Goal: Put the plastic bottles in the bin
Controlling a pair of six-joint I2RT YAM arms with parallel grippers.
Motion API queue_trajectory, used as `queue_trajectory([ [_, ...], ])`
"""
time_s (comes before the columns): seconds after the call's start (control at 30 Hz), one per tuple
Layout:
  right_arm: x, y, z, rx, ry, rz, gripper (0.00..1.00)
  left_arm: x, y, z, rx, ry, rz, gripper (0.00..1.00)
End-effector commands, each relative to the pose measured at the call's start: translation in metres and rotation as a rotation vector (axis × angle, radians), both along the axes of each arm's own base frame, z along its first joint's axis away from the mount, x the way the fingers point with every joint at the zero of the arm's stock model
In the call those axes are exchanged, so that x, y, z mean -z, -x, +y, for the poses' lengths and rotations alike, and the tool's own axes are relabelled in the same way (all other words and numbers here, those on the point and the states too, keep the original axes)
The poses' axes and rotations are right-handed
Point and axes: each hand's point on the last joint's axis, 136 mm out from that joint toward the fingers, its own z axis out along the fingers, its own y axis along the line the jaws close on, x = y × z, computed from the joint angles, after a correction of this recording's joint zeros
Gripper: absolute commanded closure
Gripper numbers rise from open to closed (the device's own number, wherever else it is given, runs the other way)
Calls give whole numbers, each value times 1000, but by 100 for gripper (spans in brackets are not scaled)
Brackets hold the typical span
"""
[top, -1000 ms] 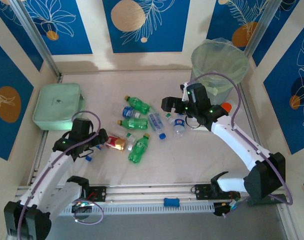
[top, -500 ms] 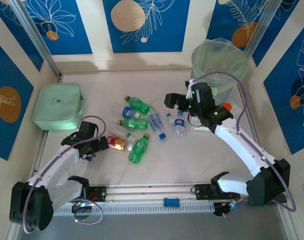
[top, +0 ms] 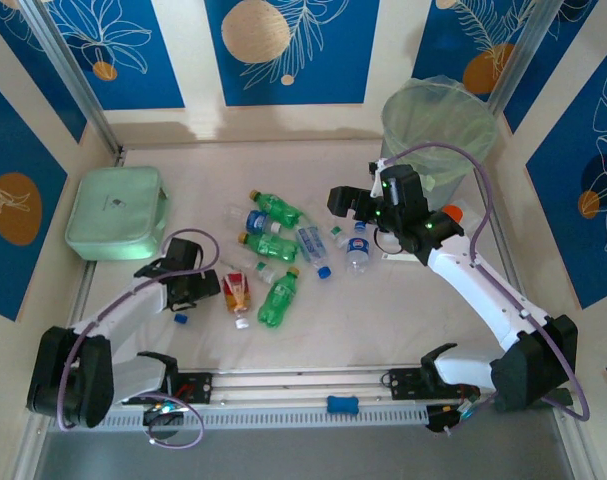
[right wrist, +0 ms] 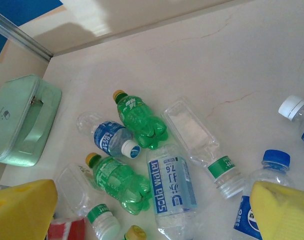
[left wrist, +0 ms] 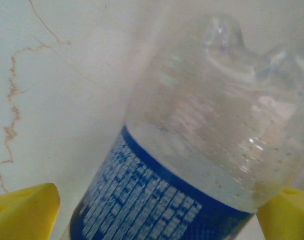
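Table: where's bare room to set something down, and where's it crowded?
Free: the back strip of the table between the green box and the bin; the front strip between the bottles and the rail. Crowded: the centre, where the bottles lie close together.

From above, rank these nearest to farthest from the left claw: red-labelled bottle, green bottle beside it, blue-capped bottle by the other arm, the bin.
1. Red-labelled bottle, just right of the left gripper.
2. Green bottle, next along to the right.
3. Blue-capped bottle, further right, mid-table.
4. Bin, far back right corner.
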Motion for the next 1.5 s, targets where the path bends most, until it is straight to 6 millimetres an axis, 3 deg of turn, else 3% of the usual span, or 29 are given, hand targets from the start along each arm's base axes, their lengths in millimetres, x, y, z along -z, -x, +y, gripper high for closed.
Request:
queue_trajectory([
  [0.0, -1, -1, -3, 19, -6, -8, 1, -4, -10, -2, 8, 14, -8, 8],
  [0.23, 2, -2, -4, 29, -11, -3, 1, 2, 0, 1, -4, 10, 10, 13],
  [0.6, 3, -1, -2, 23, -22, 9, 1, 0, -1, -2, 7, 22, -9, 46],
  [0.73, 5, 1, 0, 12, -34, 23, 1, -9, -4, -3, 16, 27, -37, 54],
  [0.87, 2, 5, 9, -33, -67, 21, 1, -40, -14, -11, 58, 66, -128, 54],
  [1.23, -14, 16, 66, -281, -280, 40, 1, -161, -41, -94, 296, 479, -535, 57],
  [1.47, -18, 28, 106, -425, -399, 71, 0, -196, -40, -151, 491, 549, -686, 57],
])
